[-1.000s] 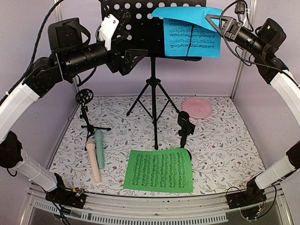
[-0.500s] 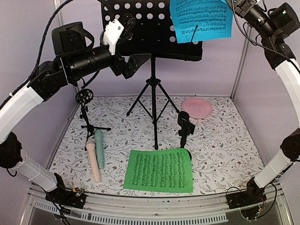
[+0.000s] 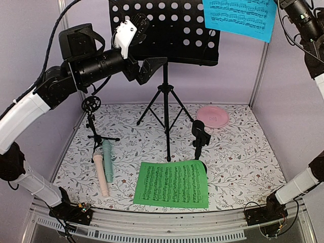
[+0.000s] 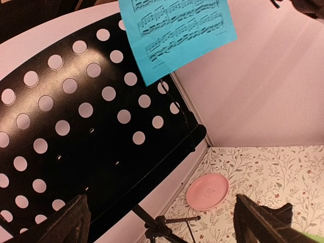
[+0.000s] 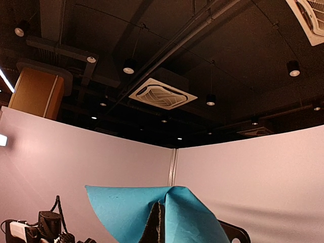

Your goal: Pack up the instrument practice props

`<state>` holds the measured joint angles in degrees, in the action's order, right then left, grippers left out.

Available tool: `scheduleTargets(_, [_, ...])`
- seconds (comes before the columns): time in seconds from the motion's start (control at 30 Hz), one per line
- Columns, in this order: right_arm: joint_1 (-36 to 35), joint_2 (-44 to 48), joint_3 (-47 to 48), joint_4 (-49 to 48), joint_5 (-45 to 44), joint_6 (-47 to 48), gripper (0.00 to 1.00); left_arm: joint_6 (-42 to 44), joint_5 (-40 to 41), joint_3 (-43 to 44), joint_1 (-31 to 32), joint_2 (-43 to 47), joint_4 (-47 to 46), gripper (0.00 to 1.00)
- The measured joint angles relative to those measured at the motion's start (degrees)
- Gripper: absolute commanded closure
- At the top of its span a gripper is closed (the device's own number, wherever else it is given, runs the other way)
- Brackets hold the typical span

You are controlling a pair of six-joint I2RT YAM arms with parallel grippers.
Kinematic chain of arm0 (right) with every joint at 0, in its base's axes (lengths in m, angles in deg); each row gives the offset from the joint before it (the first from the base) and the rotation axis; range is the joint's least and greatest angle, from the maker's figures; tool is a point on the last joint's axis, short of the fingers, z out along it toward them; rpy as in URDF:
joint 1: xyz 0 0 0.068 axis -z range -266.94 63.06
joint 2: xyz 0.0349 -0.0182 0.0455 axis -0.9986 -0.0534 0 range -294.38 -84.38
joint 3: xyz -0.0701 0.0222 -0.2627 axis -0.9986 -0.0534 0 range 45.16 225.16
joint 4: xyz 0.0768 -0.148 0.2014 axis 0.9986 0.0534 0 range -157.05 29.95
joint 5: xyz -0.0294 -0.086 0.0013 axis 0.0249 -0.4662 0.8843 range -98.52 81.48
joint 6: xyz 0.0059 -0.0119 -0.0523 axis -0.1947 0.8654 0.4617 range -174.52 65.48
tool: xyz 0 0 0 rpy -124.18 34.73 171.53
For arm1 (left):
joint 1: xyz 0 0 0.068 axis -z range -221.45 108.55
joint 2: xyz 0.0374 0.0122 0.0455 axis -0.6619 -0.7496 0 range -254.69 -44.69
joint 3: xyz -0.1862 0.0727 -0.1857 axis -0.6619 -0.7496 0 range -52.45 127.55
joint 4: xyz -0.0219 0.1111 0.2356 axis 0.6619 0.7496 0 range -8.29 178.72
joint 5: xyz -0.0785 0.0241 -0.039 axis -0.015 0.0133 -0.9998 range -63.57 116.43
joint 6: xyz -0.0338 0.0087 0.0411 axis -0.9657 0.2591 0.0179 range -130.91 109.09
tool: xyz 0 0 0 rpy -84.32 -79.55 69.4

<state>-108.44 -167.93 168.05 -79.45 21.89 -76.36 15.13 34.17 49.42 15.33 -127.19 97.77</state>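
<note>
Blue music sheet (image 3: 240, 17) in right fingers (image 5: 156, 228), near black rack (image 3: 167, 35) top

The overhead view cuts off the tops of the blue music sheet (image 3: 240, 17) and the black music rack (image 3: 177, 53). From the right wrist, we find the sheet's fold hiding most of the right gripper (image 5: 155, 228). The pink plate's (image 3: 220, 120) mark is too small for us to read.

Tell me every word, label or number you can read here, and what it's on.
No words or numbers can be read.
The blue paper music sheet: printed notes only, any title too small.
The green paper music sheet: likewise.
The round pink plate: faint centre mark, too blurred.
</note>
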Motion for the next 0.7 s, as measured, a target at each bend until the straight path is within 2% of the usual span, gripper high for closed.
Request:
scheduleTargets(0.23, [0.0, 8.6, -4.4, 1.7, -4.2, 4.5, 1.0, -0.2, 0.5, 0.4, 1.7, -1.0, -0.6, 0.01])
scheduleTargets(0.43, [-0.2, 15.7, -14.9, 2.8, -6.8, 5.4, 1.0, 0.3, 1.7, 0.5, 4.3, -1.7, -0.8, 0.01])
scheduleTargets(0.7, [-0.2, 18.7, -26.8, 9.0, -9.2, 3.9, 1.0, 3.2, 4.2, 1.4, 8.1, -1.9, -2.0, 0.01])
